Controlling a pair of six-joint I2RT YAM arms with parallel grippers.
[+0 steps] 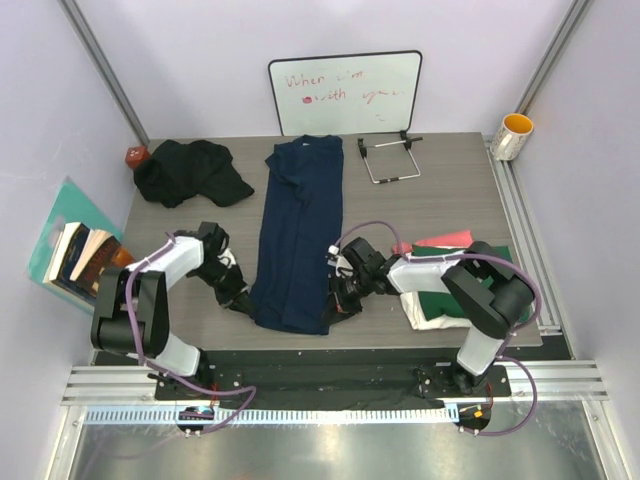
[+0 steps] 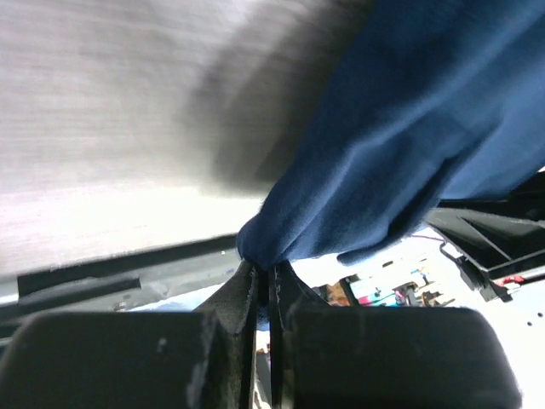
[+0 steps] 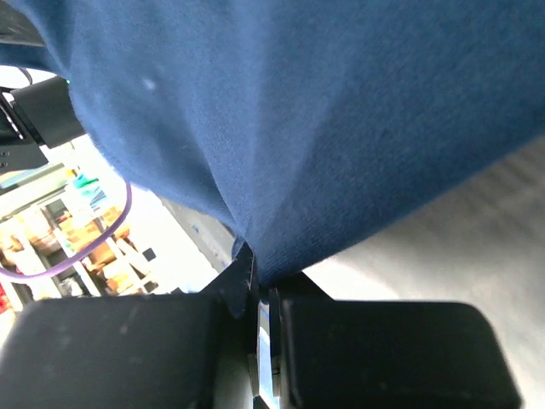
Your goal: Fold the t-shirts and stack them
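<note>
On the grey tabletop, the navy blue cotton t-shirt runs 12 to 6; both arms' jaws pinch its 6 o'clock corners.

My left tool, its jaws pressed together, pinches a bunched edge of the navy t-shirt; grey counter behind.
</note>
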